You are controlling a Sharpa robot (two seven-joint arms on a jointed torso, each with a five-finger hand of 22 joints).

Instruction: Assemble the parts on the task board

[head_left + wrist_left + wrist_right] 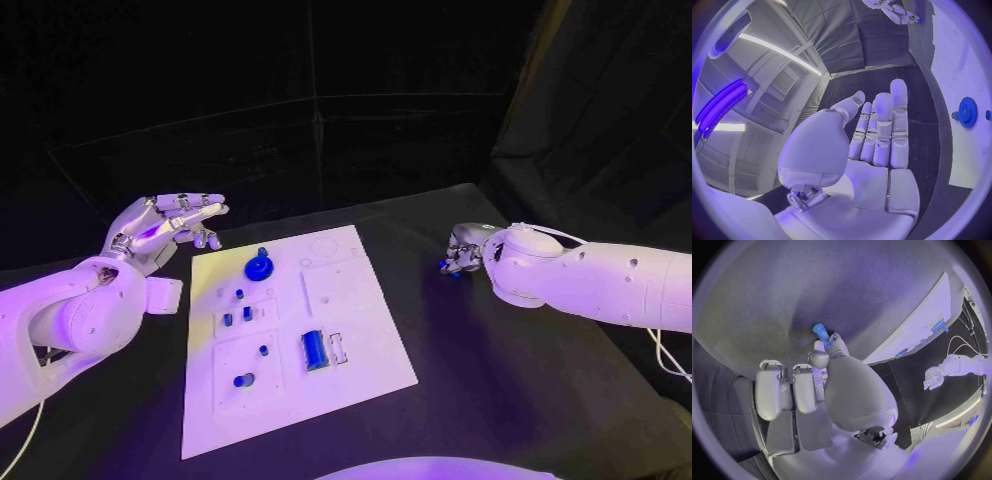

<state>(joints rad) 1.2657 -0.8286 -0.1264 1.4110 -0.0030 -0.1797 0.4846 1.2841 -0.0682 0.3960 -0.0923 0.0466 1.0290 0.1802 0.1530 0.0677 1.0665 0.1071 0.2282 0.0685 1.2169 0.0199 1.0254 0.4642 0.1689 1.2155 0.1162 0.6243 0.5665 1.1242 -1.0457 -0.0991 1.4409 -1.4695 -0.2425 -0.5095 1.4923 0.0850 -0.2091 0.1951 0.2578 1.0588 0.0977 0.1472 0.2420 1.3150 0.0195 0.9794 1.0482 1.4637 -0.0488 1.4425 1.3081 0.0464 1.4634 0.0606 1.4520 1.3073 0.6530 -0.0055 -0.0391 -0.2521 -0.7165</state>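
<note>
Right hand (pixel 464 252): I pinch a small blue peg (pixel 820 333) between fingertips, right of the board, ready to carry it over.
Left hand (pixel 166 226): fingers straight, holding nothing, raised at the board's upper-left corner, out of the way.
Board (pixel 361 330): white, frame centre, with a blue gear (pixel 260 266) near its top.

The black bench (pixel 490 380) carries the white task board (pixel 361 330), lying flat at its middle, between the left hand's fingers (pixel 195 208) and the right hand's fingers (pixel 459 258), near the former.
</note>
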